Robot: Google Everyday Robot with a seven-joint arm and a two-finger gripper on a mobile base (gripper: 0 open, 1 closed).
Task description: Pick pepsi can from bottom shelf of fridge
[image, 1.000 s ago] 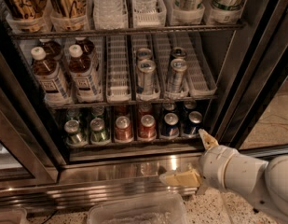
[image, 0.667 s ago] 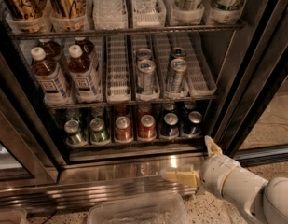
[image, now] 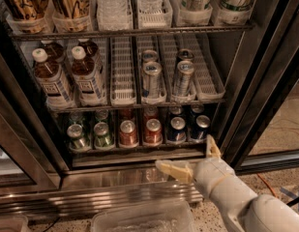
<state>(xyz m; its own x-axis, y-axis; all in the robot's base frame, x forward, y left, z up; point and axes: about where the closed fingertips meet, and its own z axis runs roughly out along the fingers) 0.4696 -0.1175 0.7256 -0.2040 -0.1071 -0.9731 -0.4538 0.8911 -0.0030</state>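
The fridge [image: 246, 105] stands open, with a black door frame. On the bottom shelf [image: 134, 152], two dark blue pepsi cans [image: 177, 129] stand side by side at the right end of the row, the second pepsi can [image: 201, 126] nearest the frame. My gripper [image: 191, 158] is open and empty. It sits just in front of and below the shelf's front rail, under those two cans. One cream finger [image: 171, 169] points left and the other finger [image: 212, 147] points up. It touches no can.
Two red cans [image: 140, 132] and two green cans [image: 90, 136] fill the rest of the bottom row. Slim silver-blue cans [image: 152, 79] and brown bottles [image: 51, 79] stand on the rack above. Below are the steel base panel [image: 115, 187] and a clear plastic bin [image: 139, 219].
The gripper has shifted a little left and down. The cans have not moved.
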